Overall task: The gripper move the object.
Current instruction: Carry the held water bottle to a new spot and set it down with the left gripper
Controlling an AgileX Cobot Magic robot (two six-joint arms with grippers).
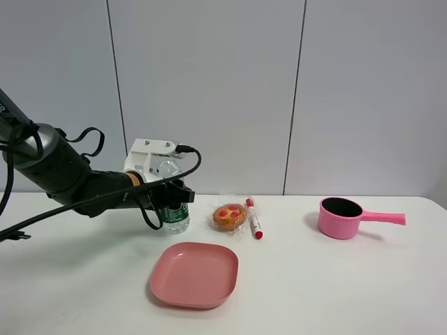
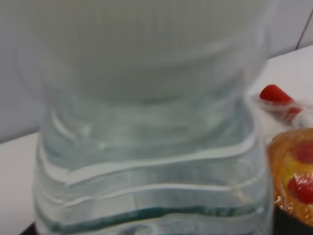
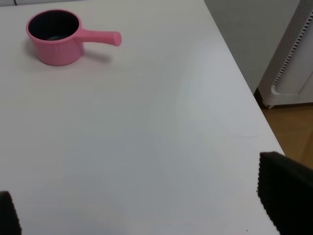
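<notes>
Where hand (image 1: 174, 192) grips, clear ribbed bottle (image 1: 176, 217).

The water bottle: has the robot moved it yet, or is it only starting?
Approach looks done: the left gripper sits around the bottle, which fills the left wrist view. The grasp is in hand; whether the jaws are shut cannot be told. The bottle looks to stand on the table, so lifting and moving it are left.
</notes>
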